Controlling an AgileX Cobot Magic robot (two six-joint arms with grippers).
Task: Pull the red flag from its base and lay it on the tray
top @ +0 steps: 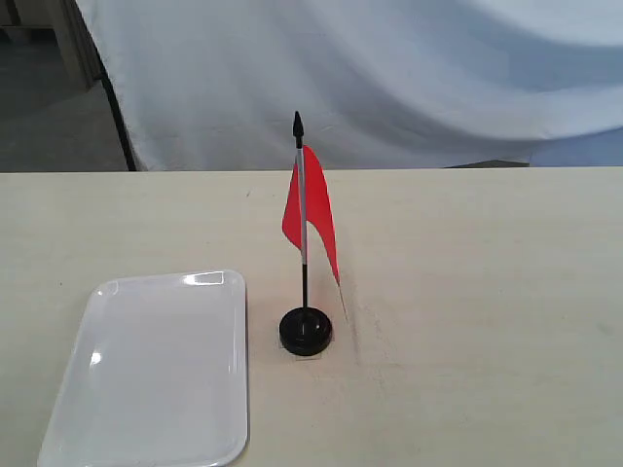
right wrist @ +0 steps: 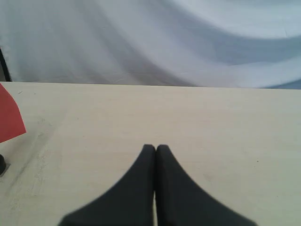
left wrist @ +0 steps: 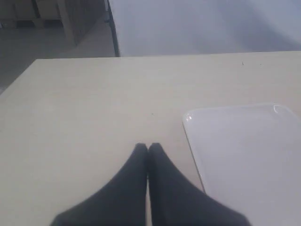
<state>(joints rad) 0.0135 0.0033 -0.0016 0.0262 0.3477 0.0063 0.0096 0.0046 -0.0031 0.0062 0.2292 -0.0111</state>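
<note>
The red flag stands upright on its thin pole in the black round base near the middle of the table. Just left of the base lies the white tray, with nothing on it. Neither gripper shows in the exterior view. In the left wrist view my left gripper is shut on nothing above bare table, the tray beside it. In the right wrist view my right gripper is shut on nothing too, well apart from a corner of the red flag and an edge of the base.
The pale wooden table stretches wide to the right of the flag. A white cloth backdrop hangs behind the far edge, with a dark stand leg at its left.
</note>
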